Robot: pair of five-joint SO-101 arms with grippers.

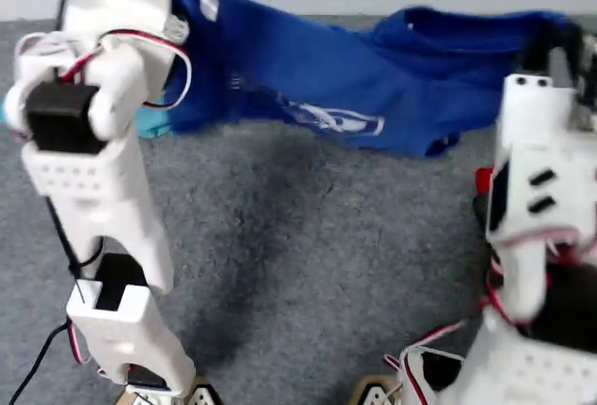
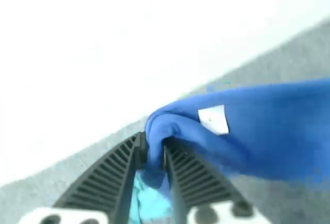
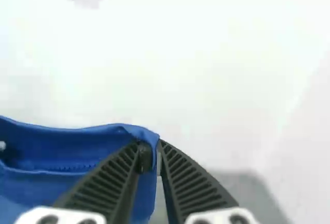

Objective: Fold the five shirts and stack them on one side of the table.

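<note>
Grey felt-like table [image 1: 308,237] w/ teal cloth [image 1: 154,125] on its left side.

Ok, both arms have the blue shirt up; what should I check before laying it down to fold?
1. Left gripper holding the blue shirt: ok, shut on a bunched edge.
2. Right gripper holding it: ok, shut on a stitched edge.
3. Shirt stretched flat between the arms: not ok, it sags and twists.
4. Lower edge off the table: cannot tell.
5. Teal cloth below the left gripper free of the grip: cannot tell.

Overhead and close wrist views share the shirt [image 1: 354,88].
</note>
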